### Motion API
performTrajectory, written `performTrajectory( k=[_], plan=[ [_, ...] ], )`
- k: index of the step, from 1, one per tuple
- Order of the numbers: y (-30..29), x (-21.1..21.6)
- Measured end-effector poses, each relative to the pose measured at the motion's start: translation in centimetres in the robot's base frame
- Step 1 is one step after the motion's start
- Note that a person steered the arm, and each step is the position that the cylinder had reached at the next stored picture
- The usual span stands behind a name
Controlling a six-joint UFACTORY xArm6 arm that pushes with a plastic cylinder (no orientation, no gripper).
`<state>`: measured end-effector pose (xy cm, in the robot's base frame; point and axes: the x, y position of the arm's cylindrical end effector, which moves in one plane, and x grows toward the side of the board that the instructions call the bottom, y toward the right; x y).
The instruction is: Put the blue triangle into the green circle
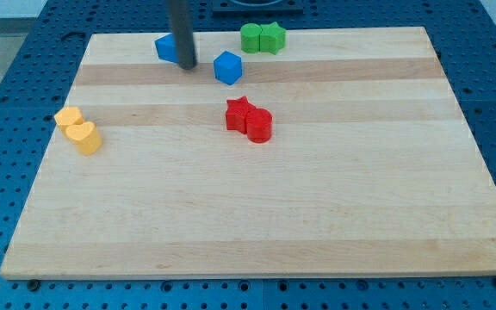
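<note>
**Rod planted beside a blue block at the far edge of the board**

While the dark straight rod [180, 30] comes down almost vertically from the view's top, leaning only slightly, its lower end, my tip [187, 66], rests on the pale wooden board [257, 215] near the top edge, left of centre. It is a plain rod with nothing to open or close, and it holds nothing; it only stands against things. Just to the tip's left, touching or all but touching the rod, sits a blue block [167, 48], partly hidden behind the rod, so its shape is hard to make out; it may be the triangle. A second blue block, a chunky faceted one [227, 67], sits apart to the tip's right, a little lower in the view.

Further right along the top edge are two green blocks pressed together: a rounded green one [251, 38] on the left and a green one with a notched outline [272, 38] on the right. Which of them is the circle I cannot say for sure, though the left looks the rounder. The second blue block lies between the tip and this pair.

Near the middle of the board a red star-shaped block [238, 113] touches a red rounded block [259, 126]. At the view's left edge, well apart from everything else, two yellow blocks touch, an angular one [68, 118] above a heart-like one [86, 137]
</note>
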<state>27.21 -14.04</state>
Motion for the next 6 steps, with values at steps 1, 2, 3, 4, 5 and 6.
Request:
performTrajectory(
  k=[1, 2, 3, 4, 5, 6],
  plan=[
    [-5.4, 0.0],
    [-4.9, -2.8],
    [-0.1, -3.8],
    [4.9, -3.8],
    [4.9, -3.8],
    [4.9, -3.9]
  ],
)
